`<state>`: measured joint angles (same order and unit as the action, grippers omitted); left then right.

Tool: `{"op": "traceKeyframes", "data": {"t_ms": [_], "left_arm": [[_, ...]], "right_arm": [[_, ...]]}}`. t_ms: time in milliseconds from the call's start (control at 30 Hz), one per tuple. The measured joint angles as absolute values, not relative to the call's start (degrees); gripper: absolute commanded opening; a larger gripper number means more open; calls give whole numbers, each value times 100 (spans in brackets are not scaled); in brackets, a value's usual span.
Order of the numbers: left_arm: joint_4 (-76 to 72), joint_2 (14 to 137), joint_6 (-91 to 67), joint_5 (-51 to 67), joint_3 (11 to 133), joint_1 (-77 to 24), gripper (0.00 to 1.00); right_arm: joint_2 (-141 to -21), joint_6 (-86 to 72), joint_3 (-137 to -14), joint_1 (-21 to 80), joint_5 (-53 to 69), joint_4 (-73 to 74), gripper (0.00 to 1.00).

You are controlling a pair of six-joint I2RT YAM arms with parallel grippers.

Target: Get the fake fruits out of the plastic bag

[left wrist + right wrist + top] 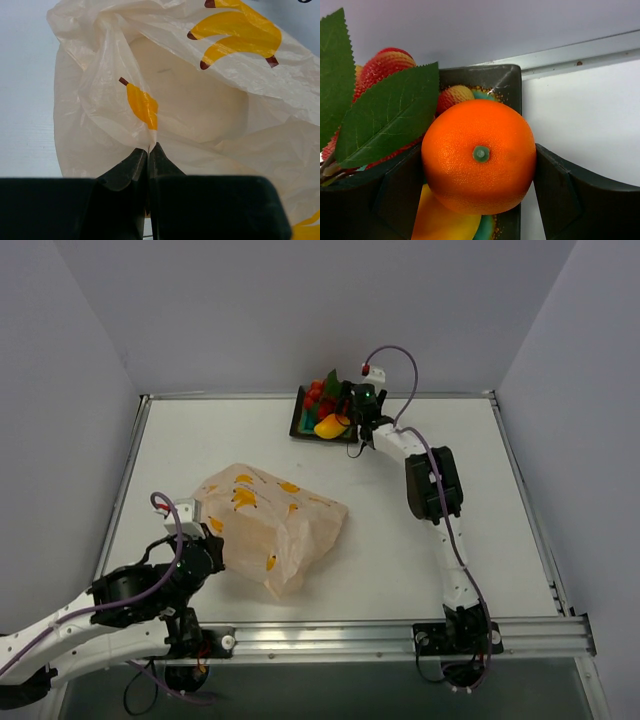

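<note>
The plastic bag (270, 525), pale peach with yellow banana prints, lies crumpled on the table's near left. My left gripper (203, 545) is shut on a fold of its edge, seen close in the left wrist view (149, 146), where the bag (200, 100) gapes open and looks empty inside. My right gripper (353, 418) is at the far tray (300, 426), shut on the round orange (479, 155), one finger on each side. The yellow-orange mango (330, 426) (445, 220) and the red lychee cluster (318, 395) (390, 62) with green leaf lie in the tray beneath.
The dark square tray (502, 80) with teal centre sits against the back rim of the table. Grey walls enclose the table on three sides. A metal rail runs along the near edge (400, 635).
</note>
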<state>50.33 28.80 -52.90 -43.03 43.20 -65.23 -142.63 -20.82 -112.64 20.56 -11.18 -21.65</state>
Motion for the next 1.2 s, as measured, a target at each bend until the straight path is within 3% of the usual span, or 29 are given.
{"op": "traceKeyframes", "data": {"t_ms": [300,467,567,900,1200], "left_arm": [[4989,2823,-5288,-4285,4320,-6523,2],[4901,2834,-5282,-4241,4316,-6523,2],[4888,2834,-5280,-4222,4300,-6523,3],[4772,2801,-5271,-4150,4224,-6523,2],[4388,2759,-5225,-3889,3922,-6523,2]], "right_arm": [[-14438,-2414,-11417,1973,-711,-2158,68],[-14508,-2596,-11552,1933,-493,-2231,88],[-14510,-2689,-11552,1916,-434,-2235,93],[-14291,-2836,-11015,1898,-405,-2370,100],[-13432,-2869,-10433,1809,-351,-2515,100]]}}
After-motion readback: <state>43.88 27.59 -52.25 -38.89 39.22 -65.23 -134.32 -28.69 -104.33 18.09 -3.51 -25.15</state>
